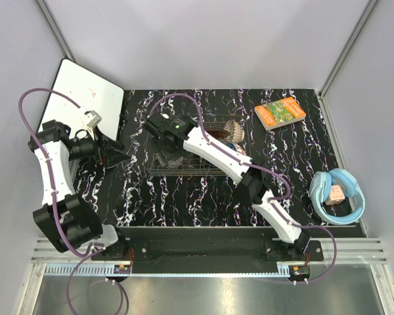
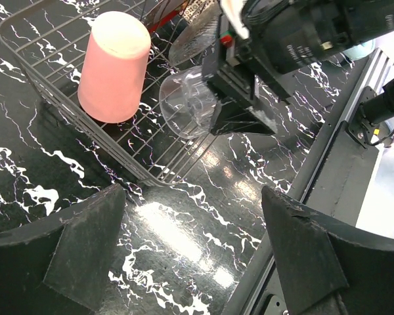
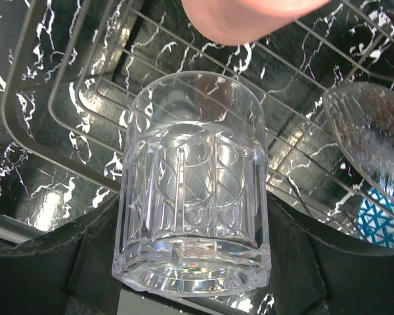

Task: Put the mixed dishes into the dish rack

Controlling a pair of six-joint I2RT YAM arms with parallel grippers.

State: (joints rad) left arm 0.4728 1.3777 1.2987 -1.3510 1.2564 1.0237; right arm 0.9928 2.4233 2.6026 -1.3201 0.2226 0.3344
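Observation:
The dish rack (image 1: pixel 203 164) is a dark wire grid on the black marbled table. In the left wrist view the pink cup (image 2: pixel 113 65) stands upside down in the rack (image 2: pixel 118 147). My right gripper (image 1: pixel 167 156) is shut on the small clear glass (image 3: pixel 194 210) and holds it over the rack's near-left corner (image 3: pixel 72 111); the glass also shows in the left wrist view (image 2: pixel 187 102). The clear glass plate (image 3: pixel 374 138) and the blue patterned bowl (image 3: pixel 381 220) sit to its right in the rack. Patterned bowls (image 1: pixel 234 131) show at the rack's right. My left gripper (image 2: pixel 197 256) is open and empty, left of the rack.
A white flat board (image 1: pixel 85 92) lies at the back left. An orange-green book (image 1: pixel 280 113) lies at the back right. A light blue round thing (image 1: pixel 338 193) lies at the right edge. The right arm (image 1: pixel 217 154) stretches over the rack.

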